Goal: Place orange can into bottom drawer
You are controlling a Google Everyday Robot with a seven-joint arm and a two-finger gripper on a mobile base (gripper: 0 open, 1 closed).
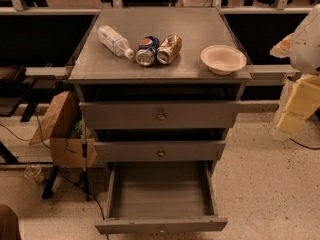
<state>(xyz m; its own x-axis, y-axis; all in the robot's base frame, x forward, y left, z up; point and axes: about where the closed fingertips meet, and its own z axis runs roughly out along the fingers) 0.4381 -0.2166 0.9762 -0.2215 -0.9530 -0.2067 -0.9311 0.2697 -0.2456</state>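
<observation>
The orange can (169, 49) lies on its side on the cabinet top (200, 24), touching the blue Pepsi can (146, 50) on its left. The bottom drawer (161, 225) is pulled out, and its tray looks empty. The two upper drawers with round knobs stick out a little. My gripper (298, 105) is at the right edge of the view, higher than the cabinet top. It is to the right of the cabinet and well clear of the can, with the white arm (306, 44) above it.
A clear plastic bottle (114, 40) lies at the left of the cabinet top and a white bowl (223, 59) stands at the right. A cardboard box (62, 129) and a stand with cables (82, 174) are on the floor to the left. Speckled floor lies to the right.
</observation>
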